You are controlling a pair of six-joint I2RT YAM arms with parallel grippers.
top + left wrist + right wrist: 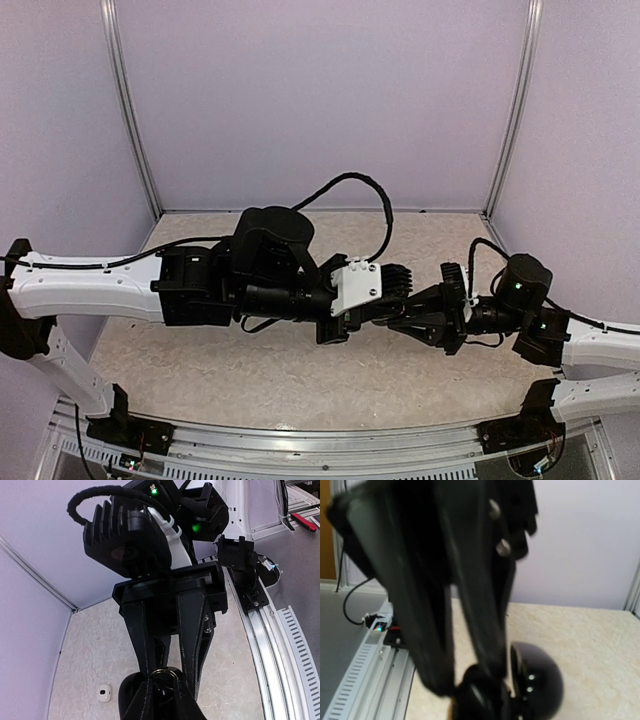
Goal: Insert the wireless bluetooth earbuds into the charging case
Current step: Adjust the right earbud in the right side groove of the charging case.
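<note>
My left gripper (366, 318) and right gripper (388, 320) meet tip to tip in mid-air over the table's middle. In the left wrist view my right gripper holds a black charging case (131, 697), whose open lid hangs to one side. The right gripper's fingers (142, 640) come down on either side of the case's gold-rimmed socket (167, 671), with a narrow gap between them. Something small, black and glossy sits in the ring. One white earbud (104, 693) lies on the table. The blurred right wrist view shows the case lid (540, 680). The other earbuds are hidden.
The beige table (300, 370) is walled in lavender at the back and sides. An aluminium rail (260, 630) runs along the near edge, with the right arm's base mount (240, 555) on it. A red-handled tool (302, 522) lies off the table.
</note>
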